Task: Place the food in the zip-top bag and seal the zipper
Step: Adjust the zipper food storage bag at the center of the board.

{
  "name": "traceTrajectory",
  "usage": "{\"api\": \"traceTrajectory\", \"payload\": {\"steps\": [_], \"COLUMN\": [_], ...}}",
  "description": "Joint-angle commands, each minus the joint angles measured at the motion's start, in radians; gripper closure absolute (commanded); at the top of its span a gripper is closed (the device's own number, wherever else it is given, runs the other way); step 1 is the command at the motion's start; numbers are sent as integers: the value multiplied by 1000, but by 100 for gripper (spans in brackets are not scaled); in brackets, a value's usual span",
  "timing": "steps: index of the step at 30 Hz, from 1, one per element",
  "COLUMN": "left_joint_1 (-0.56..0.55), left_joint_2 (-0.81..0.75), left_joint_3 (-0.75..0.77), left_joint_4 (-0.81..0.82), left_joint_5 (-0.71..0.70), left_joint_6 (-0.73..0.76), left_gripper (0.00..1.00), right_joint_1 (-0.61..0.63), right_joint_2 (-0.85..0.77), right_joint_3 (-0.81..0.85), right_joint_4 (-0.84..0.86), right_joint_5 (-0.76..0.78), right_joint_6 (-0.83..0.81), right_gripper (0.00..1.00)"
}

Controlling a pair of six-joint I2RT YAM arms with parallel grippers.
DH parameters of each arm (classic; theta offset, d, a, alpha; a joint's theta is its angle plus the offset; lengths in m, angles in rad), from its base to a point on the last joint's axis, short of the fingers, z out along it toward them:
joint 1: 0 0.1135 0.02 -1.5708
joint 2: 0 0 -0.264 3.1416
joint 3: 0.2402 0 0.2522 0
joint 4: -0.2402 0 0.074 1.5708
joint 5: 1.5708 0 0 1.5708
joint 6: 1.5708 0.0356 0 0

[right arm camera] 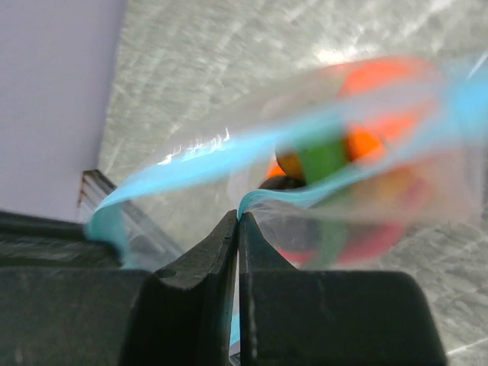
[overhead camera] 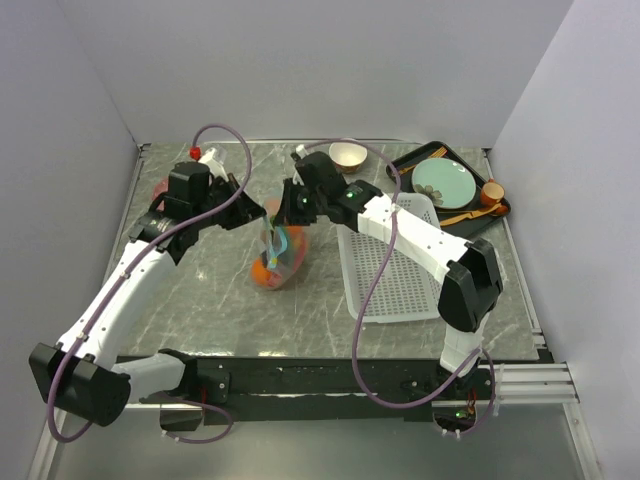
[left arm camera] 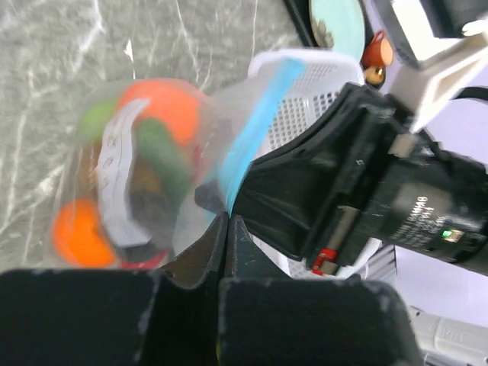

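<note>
The clear zip-top bag hangs between my two grippers over the middle of the table, its bottom on the surface. The food is inside it: oranges, green pieces and a dark piece show through the plastic. My left gripper is shut on the bag's teal zipper at its left end. My right gripper is shut on the same zipper just to the right. The mouth gapes open in the right wrist view, food behind it.
A white perforated basket lies right of the bag. A black tray with a pale green plate stands at the back right. A tan bowl sits at the back centre. The red piece back left is a cable connector on my left arm.
</note>
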Motion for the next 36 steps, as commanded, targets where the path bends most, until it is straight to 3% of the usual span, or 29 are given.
{"api": "traceTrajectory", "payload": {"steps": [1, 5, 6, 13, 19, 25, 29, 36], "left_joint_1": [-4, -2, -4, -4, -4, -7, -7, -7], "left_joint_2": [26, 46, 45, 52, 80, 106, 63, -70], "left_joint_3": [-54, -69, -68, -60, -56, -51, -51, -83], "left_joint_4": [113, 141, 144, 165, 201, 216, 172, 116], "left_joint_5": [78, 127, 133, 158, 202, 303, 250, 90], "left_joint_6": [-4, -7, -7, -6, -15, 14, 49, 114], "left_gripper": [98, 94, 89, 84, 83, 68, 42, 32], "right_joint_1": [-11, -11, -11, -13, -16, -17, -22, -24], "right_joint_2": [-73, -109, -120, -246, -271, -244, -244, -229], "right_joint_3": [-95, -135, -143, -241, -250, -230, -223, -193], "right_joint_4": [82, 73, 73, 90, 117, 103, 94, 71], "right_joint_5": [33, 79, 93, 214, 190, 191, 200, 194], "right_joint_6": [47, 53, 59, 93, 93, 94, 94, 88], "right_gripper": [91, 91, 91, 90, 85, 86, 86, 86]}}
